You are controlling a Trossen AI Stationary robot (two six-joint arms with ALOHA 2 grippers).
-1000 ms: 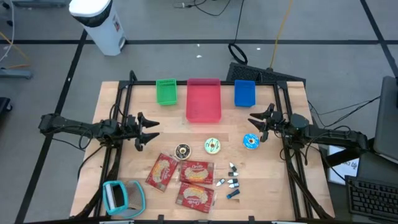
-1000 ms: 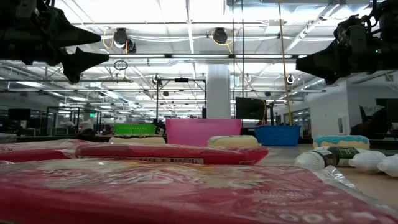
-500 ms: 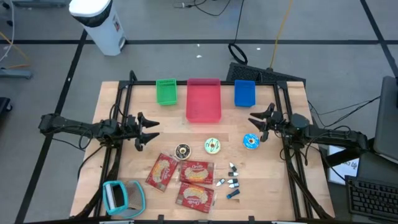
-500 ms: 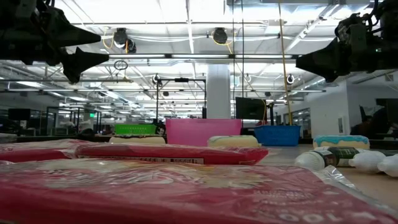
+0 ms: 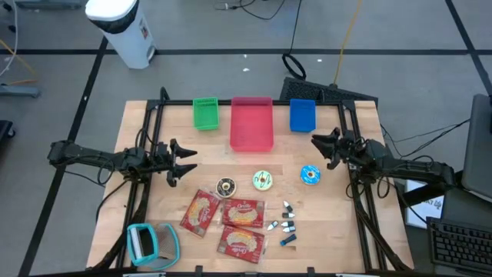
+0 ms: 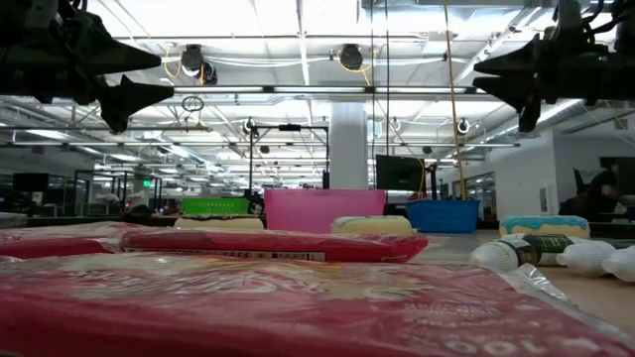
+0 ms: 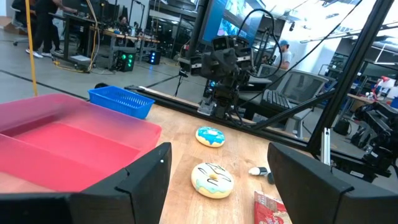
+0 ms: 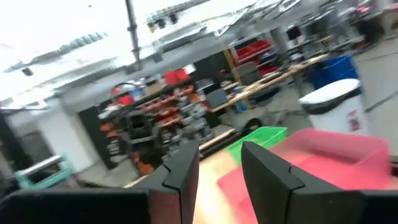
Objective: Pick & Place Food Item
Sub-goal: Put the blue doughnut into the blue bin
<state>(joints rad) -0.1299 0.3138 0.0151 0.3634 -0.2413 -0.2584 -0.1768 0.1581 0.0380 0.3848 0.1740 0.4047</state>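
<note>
Wooden desk [image 5: 254, 208] from above: donuts [image 5: 263, 181] lie mid-desk below the red bin [image 5: 252, 123]; left tool [image 5: 181, 160] hovers fingers apart, right tool [image 5: 321, 146] slightly parted, both empty. Low view: both hang high. Wrist views: gaps bare.

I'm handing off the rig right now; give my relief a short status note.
Left pincer: open, empty, parked at the table's left edge.
Right pincer: open a little, empty, raised at the right edge above the blue donut.
Things: white donut and brown donut mid-table, below the red bin; green bin and blue bin either side.
Done: nothing placed.
Left: pick a food item and bin it.
</note>
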